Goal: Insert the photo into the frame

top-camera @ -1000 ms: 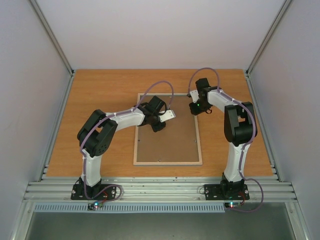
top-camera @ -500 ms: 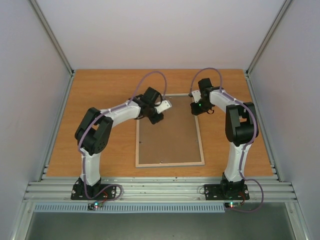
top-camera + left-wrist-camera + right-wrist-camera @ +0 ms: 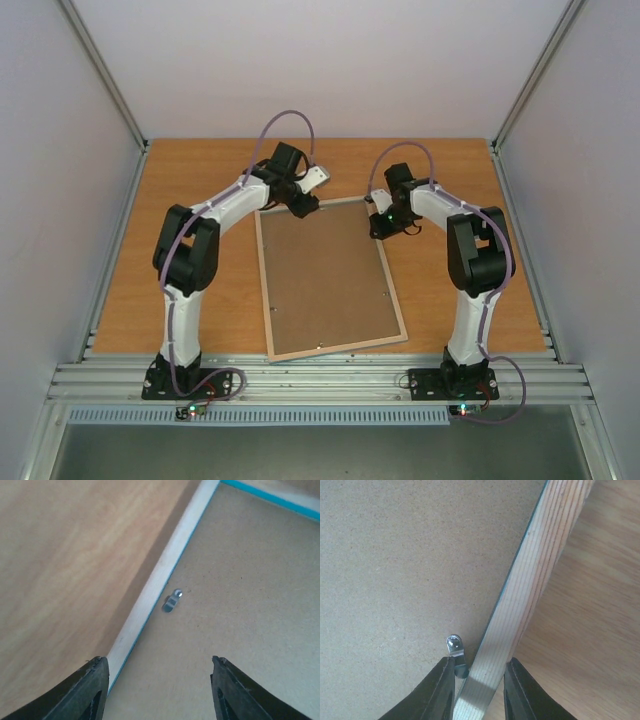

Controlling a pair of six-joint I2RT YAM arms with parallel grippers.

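Observation:
The frame lies face down on the table, skewed, pale wood back up, with a brown backing board inside it. The photo is not in view. My left gripper is open and empty, hovering over the middle of the frame's far rail; in the left wrist view its jaws span the far rail and a metal clip. My right gripper is shut on the frame's right rail, one finger beside a clip.
The wooden table is ringed by grey walls, with an aluminium rail at the near edge. The frame's near corners lie close to that rail. Bare table lies right of the held rail.
The frame has turned, its far end swinging left. My left gripper has moved further away and left to the middle of the far rail. My right gripper has shifted slightly left with the rail.

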